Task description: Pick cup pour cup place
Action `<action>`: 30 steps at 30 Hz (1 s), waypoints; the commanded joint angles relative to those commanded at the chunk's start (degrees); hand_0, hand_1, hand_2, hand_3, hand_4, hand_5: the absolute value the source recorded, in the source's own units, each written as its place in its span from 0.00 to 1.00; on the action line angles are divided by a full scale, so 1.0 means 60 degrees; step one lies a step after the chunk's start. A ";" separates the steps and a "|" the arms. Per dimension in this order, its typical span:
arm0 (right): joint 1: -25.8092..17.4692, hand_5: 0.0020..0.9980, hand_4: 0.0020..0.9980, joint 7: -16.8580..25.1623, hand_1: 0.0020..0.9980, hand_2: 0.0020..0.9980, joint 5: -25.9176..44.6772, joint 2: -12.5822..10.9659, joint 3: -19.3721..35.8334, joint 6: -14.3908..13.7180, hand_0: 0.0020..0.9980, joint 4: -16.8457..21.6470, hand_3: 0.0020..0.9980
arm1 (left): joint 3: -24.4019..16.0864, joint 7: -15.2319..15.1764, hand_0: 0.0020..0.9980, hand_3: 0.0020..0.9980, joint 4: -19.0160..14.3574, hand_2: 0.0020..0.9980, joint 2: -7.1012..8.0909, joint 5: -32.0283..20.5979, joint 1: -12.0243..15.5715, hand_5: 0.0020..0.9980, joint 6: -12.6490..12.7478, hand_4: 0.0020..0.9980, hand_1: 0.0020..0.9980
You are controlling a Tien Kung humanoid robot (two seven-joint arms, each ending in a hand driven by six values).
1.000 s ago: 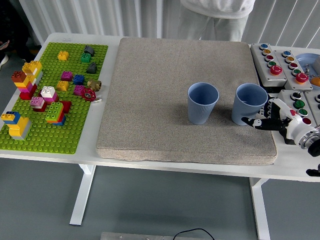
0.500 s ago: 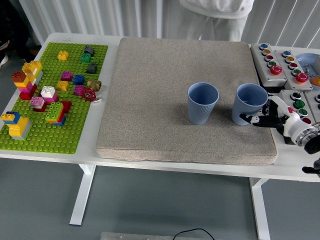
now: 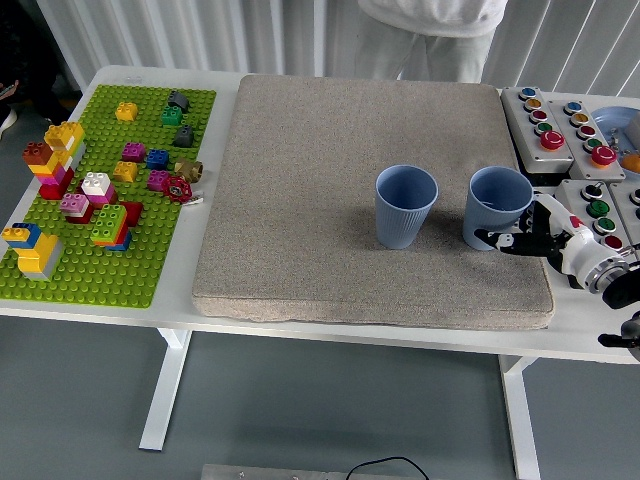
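Note:
Two blue ribbed cups stand upright on the grey mat (image 3: 330, 200): the left cup (image 3: 405, 204) near the middle and the right cup (image 3: 496, 205) close to the mat's right edge. My right hand (image 3: 512, 228) comes in from the lower right and is open around the right cup's lower part. Its thumb (image 3: 484, 238) lies across the front of the cup and its fingers (image 3: 543, 208) press against the right side. The cup still rests on the mat. My left arm is out of view.
A green baseplate (image 3: 150, 270) with several toy bricks fills the table's left. Grey button boxes (image 3: 556, 120) sit at the right, just behind my hand. A person in light clothes (image 3: 430, 30) stands at the far side, hands out of view.
My right hand has slid a little left and is still open around the right cup's base. The cup has shifted slightly left with it. The left cup has not moved.

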 joint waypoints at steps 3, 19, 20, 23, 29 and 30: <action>0.0028 0.26 0.85 0.0138 0.89 0.96 0.0079 0.0003 -0.0063 -0.0201 0.91 0.0010 0.94 | 0.0001 -0.0002 0.80 0.80 0.0003 0.87 0.0004 -0.0006 -0.0008 1.00 0.0001 0.52 0.84; 0.0176 0.26 0.85 0.0143 0.88 0.94 0.0192 0.0066 -0.0294 -0.0406 0.91 -0.0156 0.93 | -0.0006 -0.0007 0.80 0.80 0.0007 0.87 0.0017 0.0021 -0.0031 1.00 0.0007 0.52 0.84; 0.0178 0.24 0.83 0.0184 0.87 0.93 0.0231 0.0075 -0.0319 -0.0451 0.89 -0.0166 0.91 | -0.0006 -0.0006 0.80 0.80 0.0007 0.87 0.0016 0.0025 -0.0031 1.00 0.0008 0.52 0.84; 0.0196 0.24 0.83 0.0291 0.87 0.93 0.0336 0.0088 -0.0386 -0.0732 0.89 -0.0186 0.91 | -0.0011 -0.0004 0.80 0.80 0.0007 0.87 0.0018 0.0029 -0.0029 1.00 0.0008 0.52 0.84; 0.0226 0.06 0.74 0.0378 0.81 0.83 0.0338 0.0090 -0.0446 -0.0863 0.85 -0.0237 0.82 | -0.0004 -0.0011 0.80 0.80 0.0008 0.87 0.0021 0.0029 -0.0032 1.00 0.0015 0.52 0.84; 0.0229 0.06 0.74 0.0381 0.81 0.83 0.0342 0.0090 -0.0452 -0.0867 0.85 -0.0241 0.82 | -0.0004 -0.0011 0.80 0.80 0.0008 0.87 0.0021 0.0031 -0.0034 1.00 0.0015 0.52 0.84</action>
